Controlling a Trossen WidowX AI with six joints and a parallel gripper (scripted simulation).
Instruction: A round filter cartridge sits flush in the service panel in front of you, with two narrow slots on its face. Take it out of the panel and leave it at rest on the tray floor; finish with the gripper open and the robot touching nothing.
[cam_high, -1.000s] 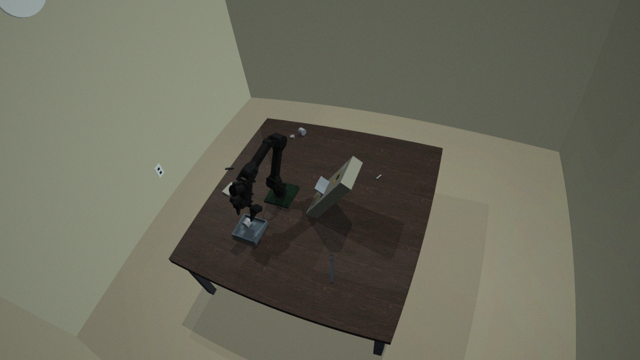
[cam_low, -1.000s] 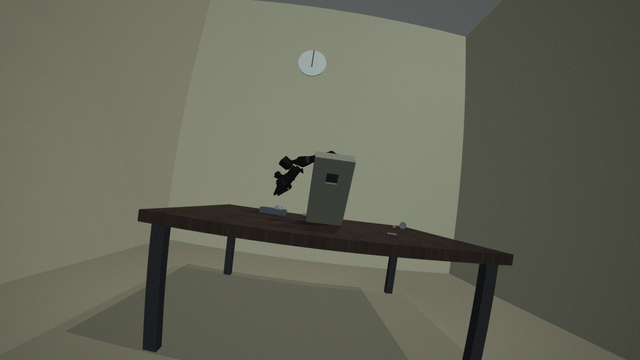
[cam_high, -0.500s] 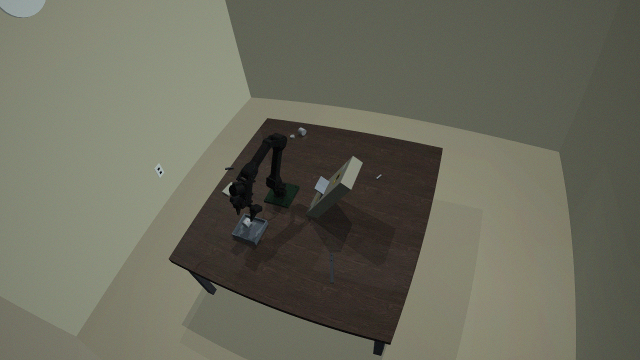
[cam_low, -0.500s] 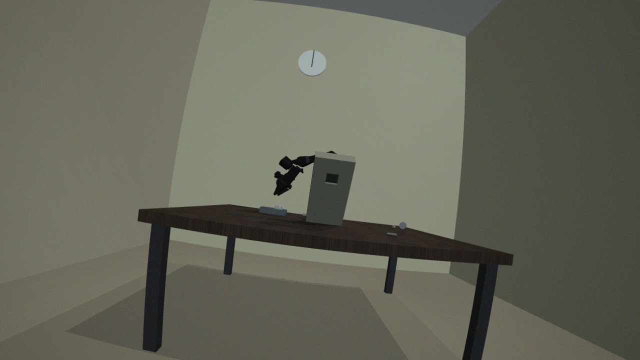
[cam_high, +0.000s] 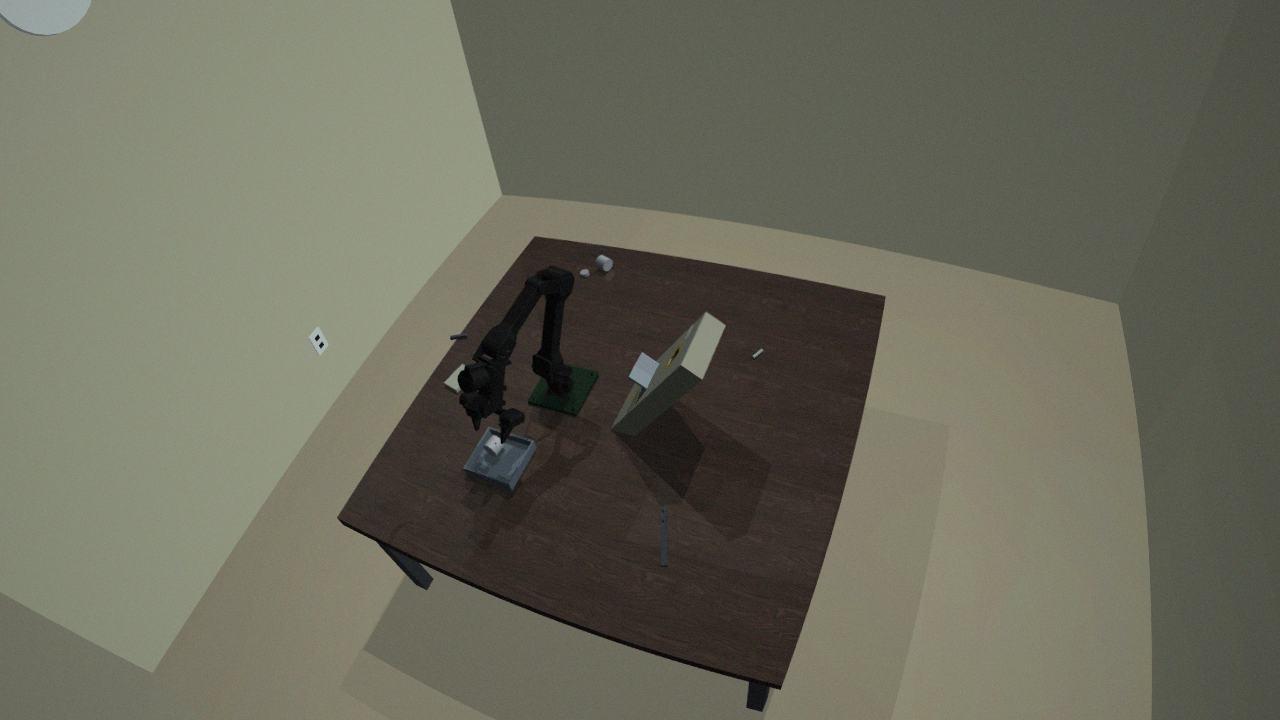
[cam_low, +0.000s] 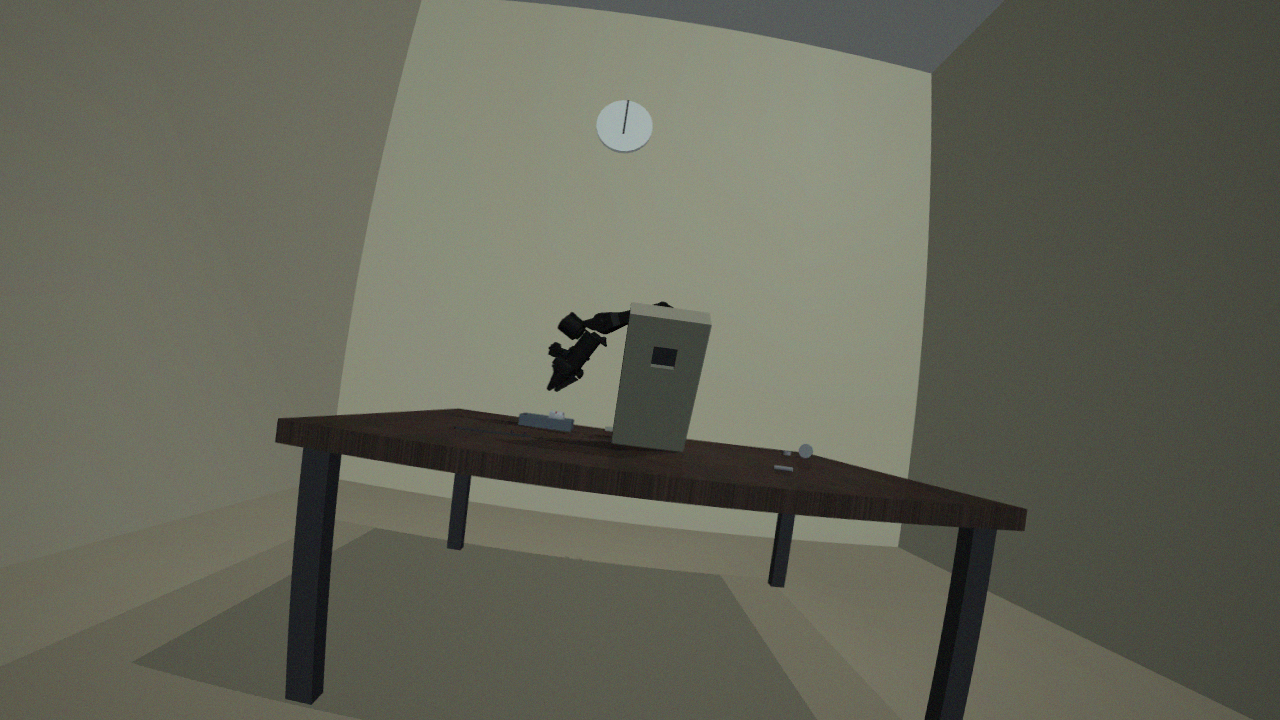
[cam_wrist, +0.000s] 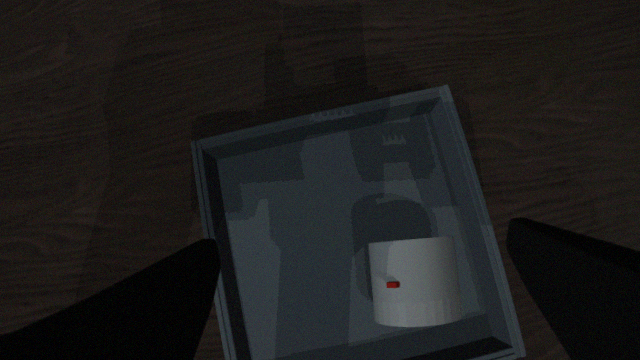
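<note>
The white round filter cartridge (cam_high: 493, 445) (cam_low: 556, 414) (cam_wrist: 420, 280) lies on its side in the grey-blue tray (cam_high: 490, 481) (cam_low: 537, 420) (cam_wrist: 310, 210), near one corner. A small red mark shows on its curved side; its slotted face is not visible. My gripper (cam_high: 490, 433) (cam_low: 551, 387) (cam_wrist: 363, 243) is open and empty above the tray, with a visible gap between it and the cartridge. The service panel (cam_high: 662, 402) (cam_low: 657, 402) stands tilted; its front shows only at a steep angle in the top view, with a yellow-edged round spot (cam_high: 674, 355).
A pale flap (cam_high: 643, 369) juts from the panel front. The arm's green base plate (cam_high: 572, 396) is between tray and panel. A dark flat bar (cam_high: 663, 537) lies toward the table's front. A white cylinder (cam_high: 605, 263) (cam_low: 805, 451) and a small white piece (cam_high: 584, 273) lie farther off.
</note>
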